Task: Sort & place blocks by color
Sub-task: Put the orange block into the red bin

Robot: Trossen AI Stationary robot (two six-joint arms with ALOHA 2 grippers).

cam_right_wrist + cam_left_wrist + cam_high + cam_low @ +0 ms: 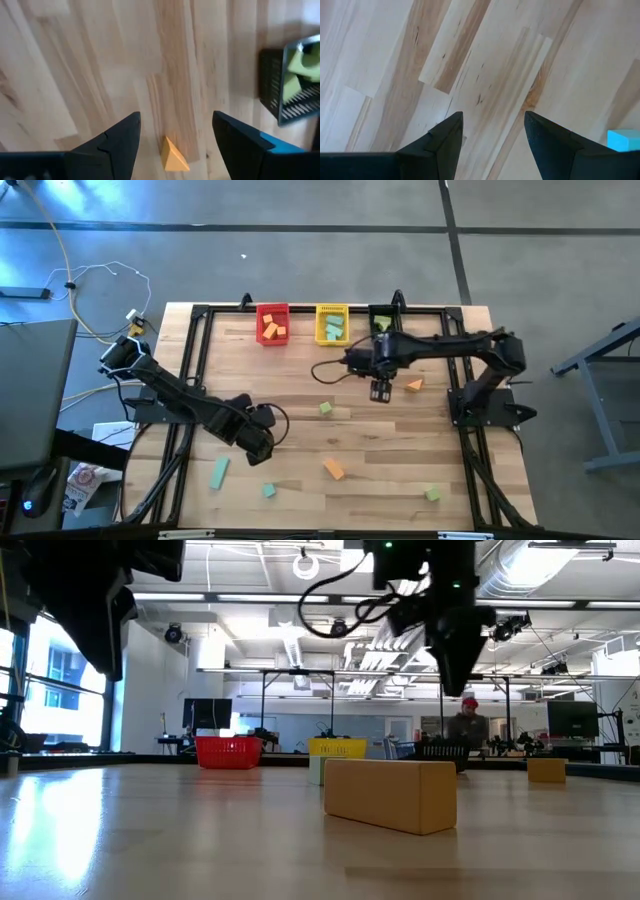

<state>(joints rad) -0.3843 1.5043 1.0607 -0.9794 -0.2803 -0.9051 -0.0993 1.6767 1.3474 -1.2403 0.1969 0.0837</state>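
Blocks lie scattered on the wooden table: an orange bar (334,469) (390,792), a teal bar (219,472), a teal cube (268,491), green blocks (326,409) (431,493), and a small orange block (413,385) (174,156). My right gripper (380,392) (175,117) hangs open above the table at mid-right, and the small orange block shows low between its fingers. My left gripper (262,448) (492,117) stands open over bare wood at the near left, with a teal block (622,140) off to one side.
Along the far edge stand a red bin (272,325) holding orange blocks, a yellow bin (332,325) holding teal ones, and a black bin (382,320) (295,85) holding green ones. A person (467,725) sits in the room behind the table.
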